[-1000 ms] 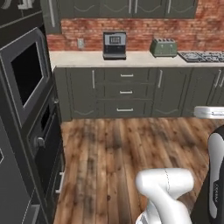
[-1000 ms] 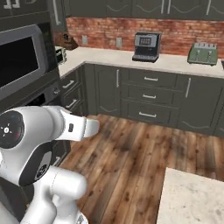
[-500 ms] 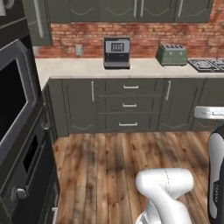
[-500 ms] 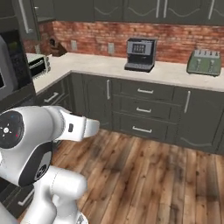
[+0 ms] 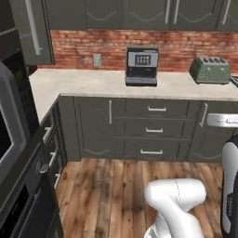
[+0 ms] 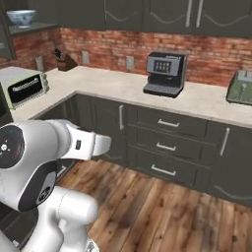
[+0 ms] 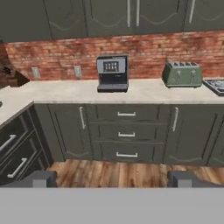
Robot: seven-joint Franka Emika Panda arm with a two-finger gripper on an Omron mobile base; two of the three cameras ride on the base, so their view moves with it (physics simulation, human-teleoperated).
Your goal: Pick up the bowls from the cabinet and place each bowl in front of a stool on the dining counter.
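A white bowl with a blue pattern (image 6: 21, 17) stands on the shelf board of the dark wall cabinet (image 6: 38, 27), high in the far left corner of the right base view. In the hand view my gripper (image 7: 113, 180) is open, its two dark fingertips (image 7: 41, 179) wide apart with nothing between them, facing the drawer units from well back over the wooden floor. The dining counter is out of view.
A brick-backed counter (image 5: 93, 83) carries a coffee machine (image 5: 142, 66) and a green toaster (image 5: 210, 69). A toaster oven (image 6: 22, 86) and a knife block (image 6: 64, 61) stand on its left wing. A built-in oven (image 5: 14, 139) fills the left side. Wooden floor (image 5: 107, 195) lies ahead.
The whole picture has shifted: the base has moved closer to the brick-backed counter and turned. The corner shelf with the bowl has come into the right base view. The gripper stays open.
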